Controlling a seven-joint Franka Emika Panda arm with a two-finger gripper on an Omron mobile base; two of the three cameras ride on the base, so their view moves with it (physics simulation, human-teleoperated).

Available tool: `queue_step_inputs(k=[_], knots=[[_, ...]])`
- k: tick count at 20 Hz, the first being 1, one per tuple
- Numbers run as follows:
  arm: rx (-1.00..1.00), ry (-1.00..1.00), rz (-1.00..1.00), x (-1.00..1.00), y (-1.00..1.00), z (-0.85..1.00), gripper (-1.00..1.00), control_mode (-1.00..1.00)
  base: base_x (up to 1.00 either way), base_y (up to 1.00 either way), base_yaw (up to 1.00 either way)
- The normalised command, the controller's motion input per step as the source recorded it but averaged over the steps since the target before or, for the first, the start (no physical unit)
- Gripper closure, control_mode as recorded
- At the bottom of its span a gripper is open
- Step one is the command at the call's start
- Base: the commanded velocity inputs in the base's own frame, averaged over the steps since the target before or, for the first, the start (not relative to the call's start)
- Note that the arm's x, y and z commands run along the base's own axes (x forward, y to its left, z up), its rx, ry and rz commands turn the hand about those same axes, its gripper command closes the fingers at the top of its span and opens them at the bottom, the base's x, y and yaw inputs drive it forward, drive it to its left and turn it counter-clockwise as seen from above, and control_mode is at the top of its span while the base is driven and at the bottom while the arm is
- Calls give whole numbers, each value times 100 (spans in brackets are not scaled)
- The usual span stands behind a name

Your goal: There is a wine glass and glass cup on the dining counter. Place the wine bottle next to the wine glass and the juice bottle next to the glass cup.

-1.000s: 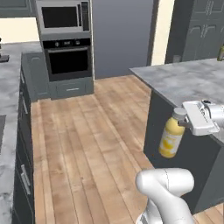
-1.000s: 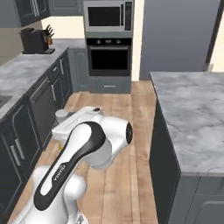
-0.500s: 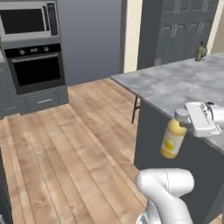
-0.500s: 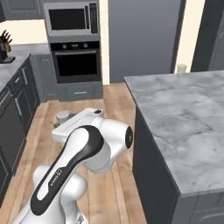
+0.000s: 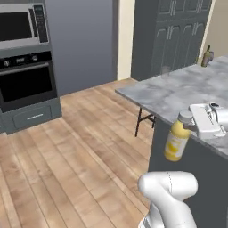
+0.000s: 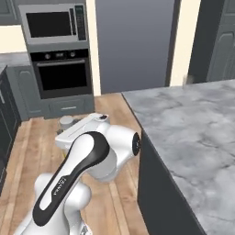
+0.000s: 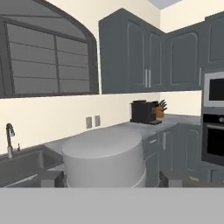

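Observation:
My gripper (image 5: 189, 126) is shut on the neck of the juice bottle (image 5: 177, 139), a yellow bottle with a grey cap. It hangs beside the near edge of the grey marble dining counter (image 5: 178, 91). The hand view shows the cap (image 7: 103, 156) large between my fingertips (image 7: 49, 177). The cap (image 6: 66, 121) also peeks out beside my white hand in the right base view. A dark wine bottle (image 5: 206, 56) stands at the counter's far end. A faint clear glass (image 5: 165, 71) stands on the far edge; I cannot tell which kind.
A built-in oven (image 5: 26, 84) with a microwave (image 5: 20, 24) above stands at the left. Tall dark cabinets (image 5: 173, 35) rise behind the counter. Black legs (image 5: 142, 122) show beneath the counter. Wood floor (image 5: 67, 147) lies open to the left.
The whole picture has shifted as the base moved: the oven slid left and more of the dining counter came into view. The juice bottle stays in my grip.

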Motion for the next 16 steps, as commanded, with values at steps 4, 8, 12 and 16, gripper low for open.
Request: queue_step_inputs(k=[4,8,12,16], knots=[[0,0,0,0,0,0,100,100,84,42,-20],[0,0,0,0,0,0,100,100,84,41,-21],[0,0,0,0,0,0,100,100,84,40,-23],[0,0,0,0,0,0,100,100,83,40,-24]])
